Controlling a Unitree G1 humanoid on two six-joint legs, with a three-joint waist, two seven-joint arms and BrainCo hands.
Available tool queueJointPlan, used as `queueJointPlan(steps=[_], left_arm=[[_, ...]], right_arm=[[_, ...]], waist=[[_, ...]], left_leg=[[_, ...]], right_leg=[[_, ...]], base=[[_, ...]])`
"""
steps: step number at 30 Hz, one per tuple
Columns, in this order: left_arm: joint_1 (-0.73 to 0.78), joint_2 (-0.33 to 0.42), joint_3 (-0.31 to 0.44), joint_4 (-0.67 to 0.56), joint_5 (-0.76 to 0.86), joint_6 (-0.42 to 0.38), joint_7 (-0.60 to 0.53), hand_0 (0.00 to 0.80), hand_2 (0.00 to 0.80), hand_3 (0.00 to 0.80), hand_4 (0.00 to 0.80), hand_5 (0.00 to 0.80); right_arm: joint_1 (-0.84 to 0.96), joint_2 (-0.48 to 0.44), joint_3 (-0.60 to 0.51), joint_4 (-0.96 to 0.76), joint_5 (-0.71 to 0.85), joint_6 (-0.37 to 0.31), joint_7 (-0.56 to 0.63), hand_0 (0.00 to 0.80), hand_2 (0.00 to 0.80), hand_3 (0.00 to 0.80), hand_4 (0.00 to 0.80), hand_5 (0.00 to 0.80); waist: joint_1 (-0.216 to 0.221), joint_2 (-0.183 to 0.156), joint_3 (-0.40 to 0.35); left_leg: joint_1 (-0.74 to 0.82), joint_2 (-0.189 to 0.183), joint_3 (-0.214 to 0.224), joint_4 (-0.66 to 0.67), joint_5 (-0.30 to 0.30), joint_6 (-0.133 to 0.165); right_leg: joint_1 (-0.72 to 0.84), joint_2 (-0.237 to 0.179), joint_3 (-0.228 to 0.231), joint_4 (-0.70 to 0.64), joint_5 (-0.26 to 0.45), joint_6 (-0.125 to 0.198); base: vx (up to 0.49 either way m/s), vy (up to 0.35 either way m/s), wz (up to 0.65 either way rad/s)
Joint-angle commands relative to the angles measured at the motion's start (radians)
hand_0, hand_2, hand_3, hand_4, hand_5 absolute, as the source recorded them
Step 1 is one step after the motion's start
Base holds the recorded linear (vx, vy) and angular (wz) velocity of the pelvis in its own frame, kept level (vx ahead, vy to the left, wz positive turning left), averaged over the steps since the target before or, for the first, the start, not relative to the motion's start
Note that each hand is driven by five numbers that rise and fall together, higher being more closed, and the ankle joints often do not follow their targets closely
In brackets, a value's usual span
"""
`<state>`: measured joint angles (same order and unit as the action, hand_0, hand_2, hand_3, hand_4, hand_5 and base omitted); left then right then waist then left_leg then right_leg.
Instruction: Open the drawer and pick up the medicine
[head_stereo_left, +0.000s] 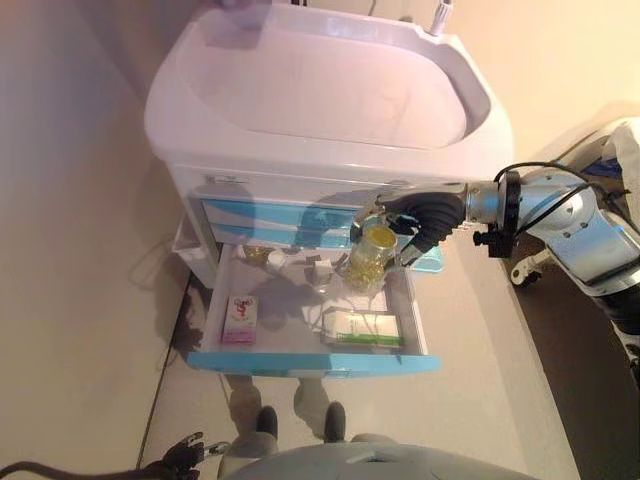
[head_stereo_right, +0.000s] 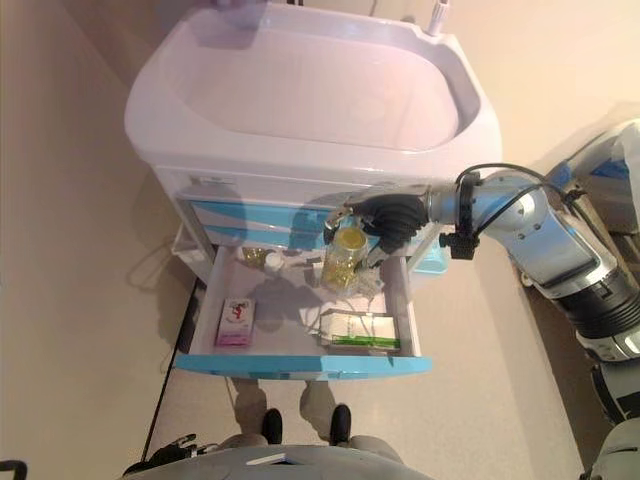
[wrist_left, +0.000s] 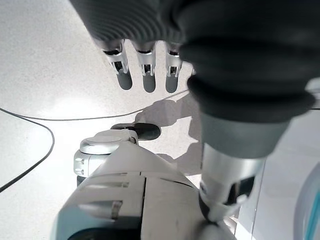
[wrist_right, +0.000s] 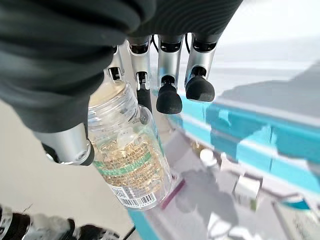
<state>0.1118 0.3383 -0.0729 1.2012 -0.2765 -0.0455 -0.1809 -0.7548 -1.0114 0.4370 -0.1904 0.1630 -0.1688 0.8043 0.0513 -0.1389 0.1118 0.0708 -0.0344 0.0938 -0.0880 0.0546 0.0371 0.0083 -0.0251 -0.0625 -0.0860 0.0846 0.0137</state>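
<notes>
Clear plastic and full of yellow capsules, one medicine bottle (head_stereo_left: 375, 255) hangs above the open drawer (head_stereo_left: 312, 362), pinched between the thumb and curled fingers (wrist_right: 168, 95) of the right hand (head_stereo_left: 405, 222). Inside the drawer lie one pink box (head_stereo_left: 240, 320) near its front left corner, one green-and-white box (head_stereo_left: 362, 328) near its front right, and a few small items at the back. The left wrist view shows the left hand (wrist_left: 145, 75), its fingers straight and empty over the floor (wrist_left: 45, 65).
</notes>
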Motion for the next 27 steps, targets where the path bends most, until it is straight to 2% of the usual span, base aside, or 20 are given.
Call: queueJointPlan(steps=[1, 11, 20, 27], left_arm=[[-0.014, -0.017, -0.027, 0.057, -0.016, 0.001, 0.001, 0.0, 0.0, 0.0, 0.0, 0.0], [0.008, -0.002, -0.017, 0.043, 0.002, 0.016, -0.003, 0.0, 0.0, 0.0, 0.0, 0.0], [0.016, 0.011, -0.024, 0.036, 0.005, 0.022, -0.012, 0.0, 0.0, 0.0, 0.0, 0.0], [0.012, 0.021, -0.044, 0.021, -0.009, 0.036, -0.011, 0.0, 0.0, 0.0, 0.0, 0.0]], right_arm=[[-0.123, -0.043, -0.05, 0.077, 0.058, -0.034, -0.134, 0.8, 0.8, 0.8, 0.8, 0.8], [-0.276, -0.087, -0.023, 0.301, 0.005, 0.0, -0.299, 0.8, 0.8, 0.8, 0.8, 0.8], [-0.474, -0.137, 0.136, 0.531, -0.028, 0.033, -0.388, 0.8, 0.8, 0.8, 0.8, 0.8], [-0.63, -0.136, 0.265, 0.717, -0.042, 0.067, -0.421, 0.8, 0.8, 0.8, 0.8, 0.8]], waist=[[0.04, 0.005, -0.025], [0.067, -0.003, -0.029], [0.092, -0.013, -0.03], [0.116, -0.017, -0.03]], left_leg=[[-0.007, -0.022, -0.082, 0.001, -0.074, 0.008], [-0.008, -0.027, -0.11, 0.001, -0.07, 0.004], [-0.008, -0.031, -0.13, 0.001, -0.065, 0.0], [-0.009, -0.032, -0.146, 0.001, -0.061, -0.004]], right_leg=[[0.025, -0.012, -0.035, 0.086, -0.065, 0.053], [0.043, -0.016, -0.07, 0.082, -0.072, 0.049], [0.056, -0.018, -0.097, 0.077, -0.074, 0.044], [0.065, -0.021, -0.116, 0.074, -0.075, 0.043]], base=[[0.0, 0.0, 0.0], [0.012, -0.006, 0.08], [0.028, -0.005, 0.1], [0.045, -0.001, 0.1]])
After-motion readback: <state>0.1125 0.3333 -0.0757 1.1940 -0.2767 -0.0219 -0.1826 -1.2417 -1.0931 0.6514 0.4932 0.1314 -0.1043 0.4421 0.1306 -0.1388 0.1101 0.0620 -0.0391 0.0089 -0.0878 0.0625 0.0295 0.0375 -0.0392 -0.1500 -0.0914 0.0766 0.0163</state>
